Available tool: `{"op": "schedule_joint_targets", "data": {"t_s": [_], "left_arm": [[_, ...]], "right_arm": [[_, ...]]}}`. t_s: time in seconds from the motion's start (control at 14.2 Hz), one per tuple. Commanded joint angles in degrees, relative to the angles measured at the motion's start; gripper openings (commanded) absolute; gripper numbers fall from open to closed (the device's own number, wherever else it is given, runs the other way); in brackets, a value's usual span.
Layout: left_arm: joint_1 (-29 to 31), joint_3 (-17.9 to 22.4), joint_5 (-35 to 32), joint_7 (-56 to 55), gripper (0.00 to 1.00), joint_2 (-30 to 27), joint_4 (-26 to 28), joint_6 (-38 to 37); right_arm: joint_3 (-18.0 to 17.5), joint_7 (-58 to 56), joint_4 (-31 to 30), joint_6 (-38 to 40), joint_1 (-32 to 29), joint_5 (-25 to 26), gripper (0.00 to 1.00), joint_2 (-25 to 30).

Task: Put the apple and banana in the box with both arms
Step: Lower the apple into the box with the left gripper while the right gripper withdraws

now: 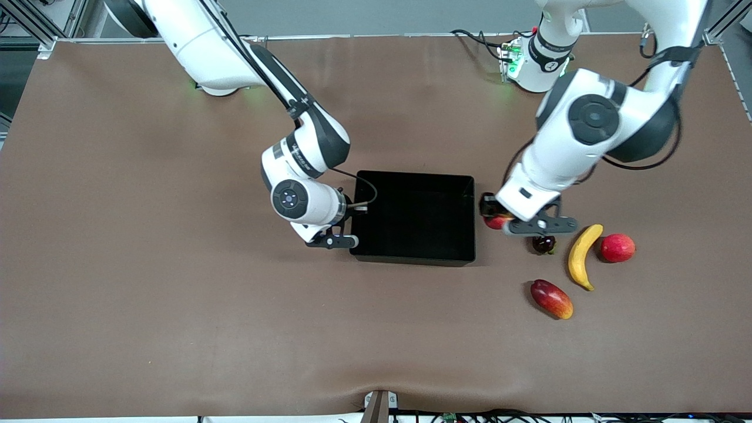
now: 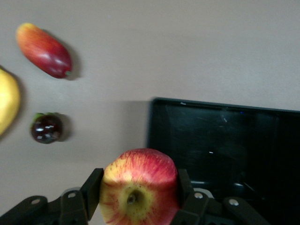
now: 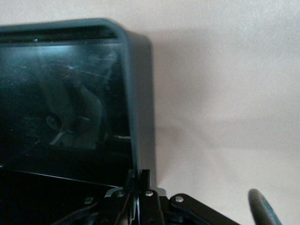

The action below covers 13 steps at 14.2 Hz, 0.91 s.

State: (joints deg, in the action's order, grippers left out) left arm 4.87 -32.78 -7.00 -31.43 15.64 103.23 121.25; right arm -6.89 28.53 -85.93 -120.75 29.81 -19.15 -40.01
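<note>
My left gripper (image 1: 498, 218) (image 2: 138, 193) is shut on the apple (image 1: 495, 222) (image 2: 138, 185), red with yellow streaks, stem dimple toward the wrist camera. It holds the apple over the table just beside the black box's (image 1: 411, 175) (image 2: 225, 140) wall at the left arm's end. My right gripper (image 1: 351, 228) (image 3: 139, 180) is shut on the box's wall (image 3: 137, 93) at the right arm's end. The yellow banana (image 1: 583, 256) (image 2: 6, 101) lies on the table toward the left arm's end, apart from both grippers. Nothing lies in the box.
A plain red round fruit (image 1: 617, 247) lies beside the banana. A small dark fruit (image 1: 543, 244) (image 2: 46, 128) sits under the left hand's edge. A red-and-orange mango (image 1: 551, 298) (image 2: 44, 50) lies nearer the front camera. Brown mat covers the table.
</note>
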Motion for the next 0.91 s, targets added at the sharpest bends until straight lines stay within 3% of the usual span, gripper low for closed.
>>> {"op": "schedule_joint_targets", "data": {"t_s": [0.0,0.07,0.21,0.63,0.84], "left_arm": [[-1.7,-0.4,-0.9,-3.6,0.0,-1.8,9.0,9.6],[-2.7,-0.4,-1.1,-4.8,0.0,-1.7,11.4,12.8],[-4.9,-0.4,-3.4,-9.4,0.0,-0.6,13.8,15.0],[-8.1,-0.4,-22.5,-27.2,0.0,8.8,13.1,17.9],[-8.6,-0.4,-29.4,-32.8,0.0,11.9,12.8,18.0]], "right_arm": [[0.6,0.7,1.6,-0.2,-0.1,-1.2,0.93,-0.3],[0.7,-0.1,1.6,0.0,0.2,-0.3,1.0,0.1],[0.7,-0.2,3.6,0.8,-0.4,0.8,1.0,1.0],[2.0,-0.2,18.2,22.1,-6.7,1.5,1.0,2.2],[2.0,-0.3,21.2,28.4,-12.5,1.5,1.0,5.0]]}}
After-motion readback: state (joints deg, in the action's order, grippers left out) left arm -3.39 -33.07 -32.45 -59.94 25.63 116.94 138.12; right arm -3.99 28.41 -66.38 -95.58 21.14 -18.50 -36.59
